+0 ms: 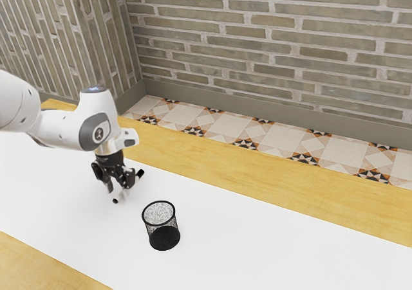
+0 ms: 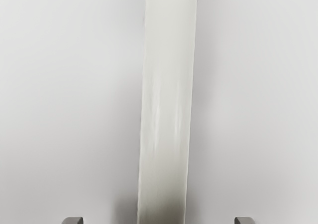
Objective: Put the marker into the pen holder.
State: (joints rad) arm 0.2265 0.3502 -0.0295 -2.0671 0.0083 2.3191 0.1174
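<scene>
Low over the white table surface, my gripper [image 1: 120, 191] stands open around the marker [image 1: 140, 173], which lies slantwise beneath the hand with its dark ends sticking out on both sides. In the wrist view, the marker's white barrel [image 2: 168, 95] runs between two widely spaced fingertips [image 2: 244, 220], with a gap on each side and a black band at its far end. The black mesh pen holder [image 1: 164, 236] stands upright, toward the exterior view's right from the gripper. I see no pen inside it.
A white strip [image 1: 257, 238] covers the middle of the wooden table [image 1: 290, 184]. A brick wall [image 1: 270, 39] and a patterned tile floor [image 1: 219, 126] lie beyond the table's far edge.
</scene>
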